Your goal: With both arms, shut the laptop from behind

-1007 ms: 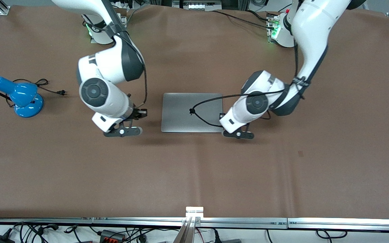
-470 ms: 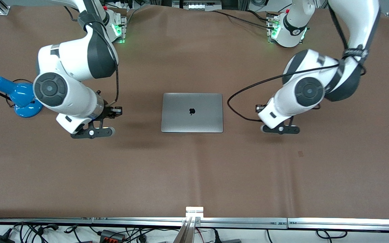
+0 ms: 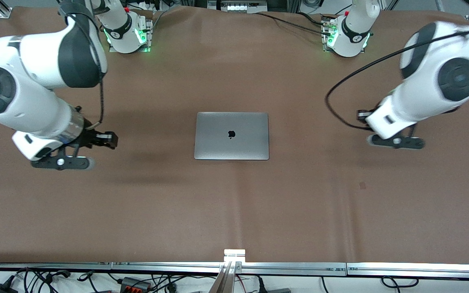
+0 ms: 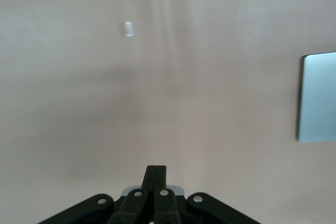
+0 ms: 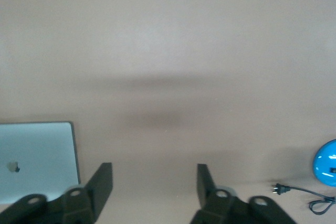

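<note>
Our left gripper (image 3: 395, 141) hangs in the air over bare brown table (image 3: 234, 203) toward the left arm's end, well apart from the laptop (image 3: 231, 136). In the left wrist view its fingers (image 4: 156, 179) are pressed together, nothing between them, and one edge of the laptop (image 4: 318, 97) shows at the side of that view.

Our right gripper (image 3: 61, 162) is up over the table toward the right arm's end, also well clear of the laptop. In the right wrist view we see its two fingers (image 5: 102, 182) spread wide with only tabletop in the gap, a corner of the laptop's lid (image 5: 37, 158) to one side and a blue lamp (image 5: 326, 163) with its black cord and plug (image 5: 302, 193) to the other. In the front view the lamp is hidden under the right arm.

The laptop lies shut and flat in the middle of the table, lid up, its dark apple logo (image 3: 231, 134) showing. Neither gripper touches it. We see both arms' bases (image 3: 126, 30) along the table's edge, with green lights lit.
</note>
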Robot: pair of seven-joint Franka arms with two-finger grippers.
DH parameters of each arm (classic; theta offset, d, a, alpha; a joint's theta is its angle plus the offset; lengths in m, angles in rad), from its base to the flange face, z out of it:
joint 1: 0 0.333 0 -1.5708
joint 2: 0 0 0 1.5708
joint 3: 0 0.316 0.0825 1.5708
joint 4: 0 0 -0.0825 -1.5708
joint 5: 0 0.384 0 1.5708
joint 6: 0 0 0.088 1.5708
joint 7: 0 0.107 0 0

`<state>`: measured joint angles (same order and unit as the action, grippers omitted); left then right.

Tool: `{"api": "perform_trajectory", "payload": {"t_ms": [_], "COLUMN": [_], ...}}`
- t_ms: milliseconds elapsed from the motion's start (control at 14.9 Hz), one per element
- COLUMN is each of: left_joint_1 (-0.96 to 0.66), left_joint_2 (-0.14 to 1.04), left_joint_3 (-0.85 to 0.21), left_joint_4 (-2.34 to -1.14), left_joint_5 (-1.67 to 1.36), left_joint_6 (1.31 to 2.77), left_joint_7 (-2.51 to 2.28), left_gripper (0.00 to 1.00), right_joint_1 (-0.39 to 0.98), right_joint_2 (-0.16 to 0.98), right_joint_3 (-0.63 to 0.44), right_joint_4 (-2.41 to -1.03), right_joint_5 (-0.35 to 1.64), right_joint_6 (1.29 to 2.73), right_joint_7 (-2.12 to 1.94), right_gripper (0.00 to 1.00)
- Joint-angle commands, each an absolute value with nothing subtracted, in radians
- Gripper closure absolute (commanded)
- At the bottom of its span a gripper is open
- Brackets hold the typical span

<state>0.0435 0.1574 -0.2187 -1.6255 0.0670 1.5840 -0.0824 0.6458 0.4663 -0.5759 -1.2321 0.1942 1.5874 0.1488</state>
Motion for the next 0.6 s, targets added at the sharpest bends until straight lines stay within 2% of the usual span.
{"api": "perform_trajectory", "payload": {"t_ms": [0,67,134,336,537], "left_joint_1": [0.025,0.023,0.021,0.021,0.023], "left_joint_2": [0.035,0.032,0.026,-0.003,-0.127], "left_joint_3": [-0.114,-0.083,-0.065,-0.051,-0.040], "left_joint_4": [-1.706,-1.707,-1.707,-1.715,-1.888], "left_joint_5": [0.046,0.019,0.015,0.017,0.009], "left_joint_6": [1.554,1.555,1.565,1.597,1.725], "left_joint_7": [-0.017,-0.005,-0.003,-0.041,-0.069], "left_gripper": [0.76,0.66,0.01,0.00,0.00], "right_joint_1": [0.570,0.513,0.430,0.217,0.025], "right_joint_2": [0.430,0.413,0.394,0.361,0.301], "right_joint_3": [-0.562,-0.513,-0.447,-0.277,-0.076], "right_joint_4": [-1.187,-1.189,-1.193,-1.212,-1.291], "right_joint_5": [0.206,0.204,0.199,0.138,0.052], "right_joint_6": [1.563,1.569,1.574,1.578,1.647], "right_joint_7": [0.123,0.101,0.063,-0.030,-0.049], "right_gripper": [0.00,0.00,0.00,0.00,0.00]}}
